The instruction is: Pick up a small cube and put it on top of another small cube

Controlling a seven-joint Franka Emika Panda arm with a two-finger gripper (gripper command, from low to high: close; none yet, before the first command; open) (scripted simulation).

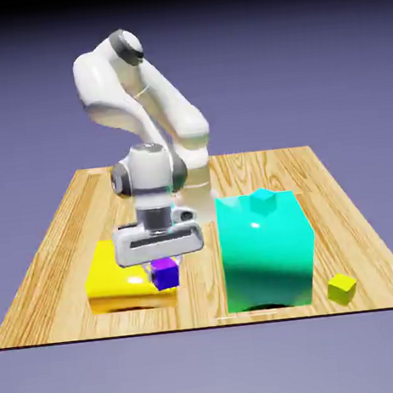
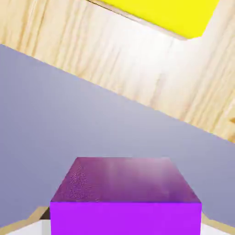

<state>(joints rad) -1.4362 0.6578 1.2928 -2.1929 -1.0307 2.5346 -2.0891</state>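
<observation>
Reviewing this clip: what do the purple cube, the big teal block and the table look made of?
Purple cube: smooth glossy plastic, judging by the sheen on its top face. Big teal block: likely glossy plastic too; a bright highlight sits near its top. Table: light wood, visible grain in planks, matte. All rendered, so uncertain.

Glossy purple cube (image 1: 165, 274), yellow block (image 1: 115, 281), teal block (image 1: 266, 252), small yellow-green cube (image 1: 342, 288), pale striped wood table (image 1: 66, 222), seemingly white arm (image 1: 137, 87).

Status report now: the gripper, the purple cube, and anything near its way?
Gripper shut on the small purple cube. Cube is in front of the flat yellow block. Big teal block stands close on the exterior view's right.
</observation>
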